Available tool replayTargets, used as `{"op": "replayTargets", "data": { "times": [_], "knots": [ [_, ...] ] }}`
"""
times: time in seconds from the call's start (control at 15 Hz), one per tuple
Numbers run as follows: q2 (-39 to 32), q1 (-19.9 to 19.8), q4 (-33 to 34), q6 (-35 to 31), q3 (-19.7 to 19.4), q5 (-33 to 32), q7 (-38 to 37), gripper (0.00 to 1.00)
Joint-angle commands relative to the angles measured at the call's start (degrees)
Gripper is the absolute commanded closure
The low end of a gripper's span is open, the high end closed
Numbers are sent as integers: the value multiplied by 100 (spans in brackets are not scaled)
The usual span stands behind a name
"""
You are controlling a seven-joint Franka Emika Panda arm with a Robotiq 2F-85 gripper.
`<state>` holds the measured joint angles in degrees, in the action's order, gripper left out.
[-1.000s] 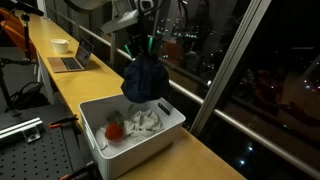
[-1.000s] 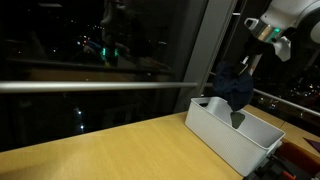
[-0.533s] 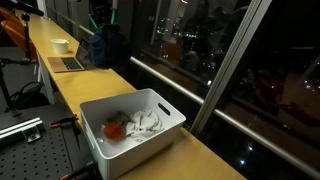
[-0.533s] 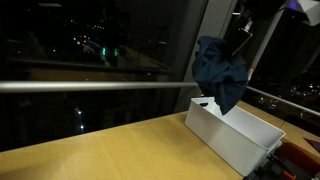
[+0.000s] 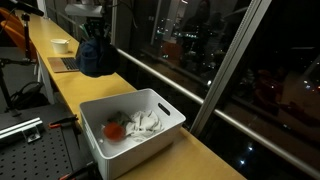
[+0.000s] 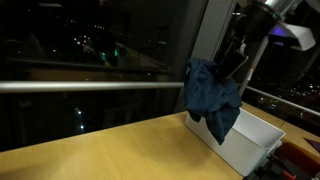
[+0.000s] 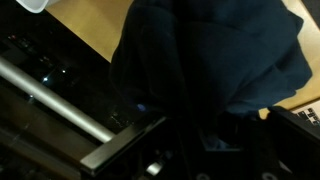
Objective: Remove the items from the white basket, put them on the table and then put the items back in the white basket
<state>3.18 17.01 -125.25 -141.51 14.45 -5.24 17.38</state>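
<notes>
Wooden table (image 6: 90, 150) by dark windows (image 6: 90, 50); gripper (image 5: 93, 37) holds blue cloth (image 5: 96, 59) (outside white basket (image 5: 140, 150)).

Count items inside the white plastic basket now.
3: a crumpled white cloth in the middle of the white plastic basket, a small red-orange object beside it, and a dark grey-green item. More may lie hidden under the cloth.

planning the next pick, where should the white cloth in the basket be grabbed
Pinch a raised fold near the middle of the white cloth, coming straight down from above: it lies crumpled in the white basket, whose walls block any side approach. Avoid the red item beside it. The gripper now holds the blue cloth.
</notes>
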Motion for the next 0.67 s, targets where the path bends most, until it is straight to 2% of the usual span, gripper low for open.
{"op": "replayTargets", "data": {
  "times": [0.0,0.33,0.53,0.6],
  "knots": [
    [5,-105,-293,-440,-73,285,544,57],
    [274,-349,-626,-666,-256,243,785,23],
    [470,-774,-987,-775,-708,-25,942,2],
    [441,-920,-1038,-767,-863,-107,980,0]
  ]
}}
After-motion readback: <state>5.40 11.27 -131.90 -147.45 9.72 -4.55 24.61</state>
